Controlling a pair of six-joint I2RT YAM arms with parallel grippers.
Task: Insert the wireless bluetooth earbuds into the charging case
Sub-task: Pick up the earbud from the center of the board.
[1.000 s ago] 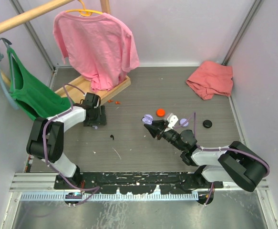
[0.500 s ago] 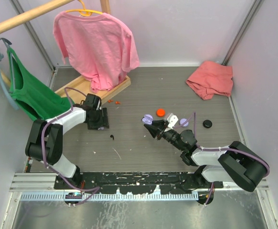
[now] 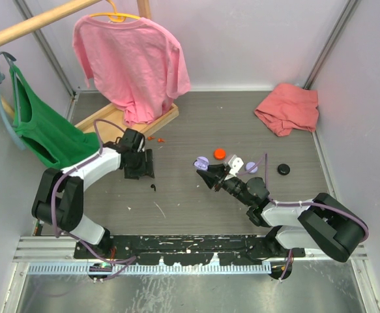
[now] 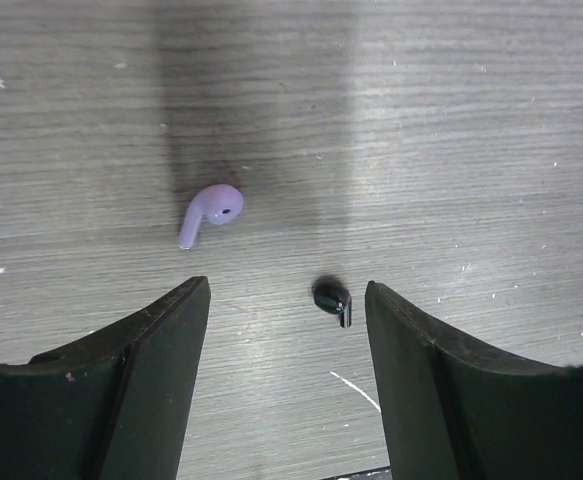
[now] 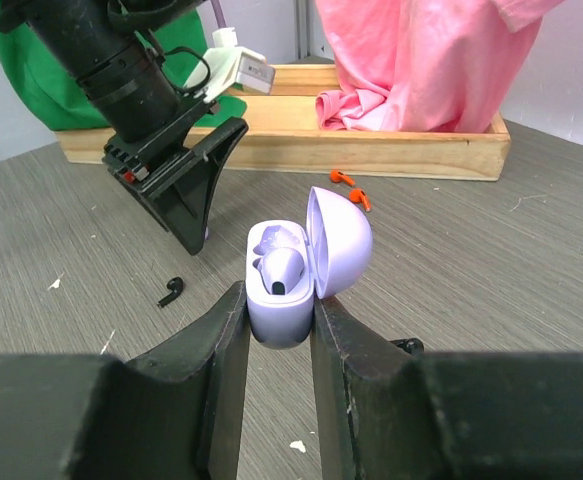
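Grey wood-grain worktop (image 3: 196, 117) fills the floor of the scene. At the back, a pink T-shirt (image 3: 134, 65) hangs on a yellow hanger, with a green top (image 3: 43, 134) beside it on the left. A salmon cloth (image 3: 287, 107) sits crumpled in the far right corner. Under the pink shirt lies a wooden tray (image 5: 421, 155).

On to the arms. The left end effector (image 4: 287, 295) is low over the worktop with its fingers spread wide and nothing gripped. The right end effector (image 5: 276, 305) is pressed in tight, pinching the lilac case (image 5: 283, 290) by its sides and holding it up off the worktop near the centre. The case's lid (image 5: 339, 240) is flipped open and a docked earbud (image 5: 281, 270) sits in one socket.

Smaller now! A loose lilac earbud (image 4: 211, 212) lies on the worktop just ahead of the left fingers, stem pointing down-left in the wrist view. The black earbud (image 4: 333, 298) lies between the spread fingers, nearer one of them, touching neither. Two orange earbuds (image 5: 351, 187) rest close together just in front of the wooden tray.
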